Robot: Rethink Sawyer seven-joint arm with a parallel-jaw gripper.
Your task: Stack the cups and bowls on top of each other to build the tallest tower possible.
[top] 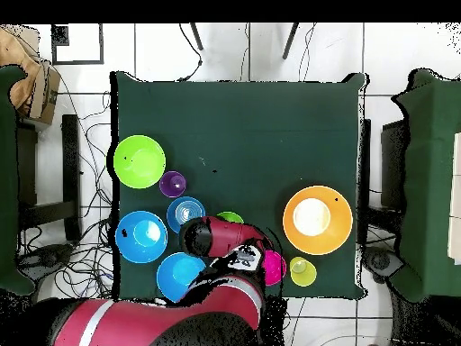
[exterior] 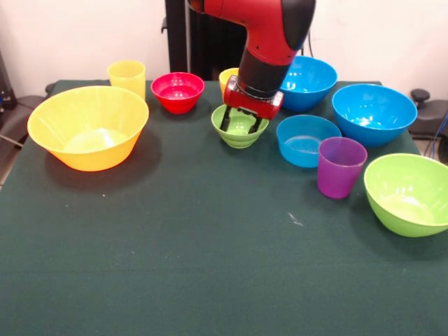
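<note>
My gripper [exterior: 242,123] is open, its fingers lowered into the small green bowl [exterior: 240,133] at the table's middle back; in the overhead view the arm hides all but a sliver of that bowl [top: 230,217]. The huge orange-yellow bowl [exterior: 87,129] stands alone at the left and also shows in the overhead view [top: 317,219]. A yellow cup [exterior: 127,75] and the small red bowl [exterior: 177,91] stand behind it. A second yellow cup [exterior: 227,75] is mostly hidden by the arm. The purple cup [exterior: 341,166] stands upright at the right. Nothing is stacked.
At the right stand two large blue bowls [exterior: 308,82] [exterior: 373,113], a shallow blue bowl [exterior: 308,140] and a large lime green bowl [exterior: 409,192]. The shallow blue bowl sits close beside the small green bowl. The table has a dark green cloth [exterior: 196,252].
</note>
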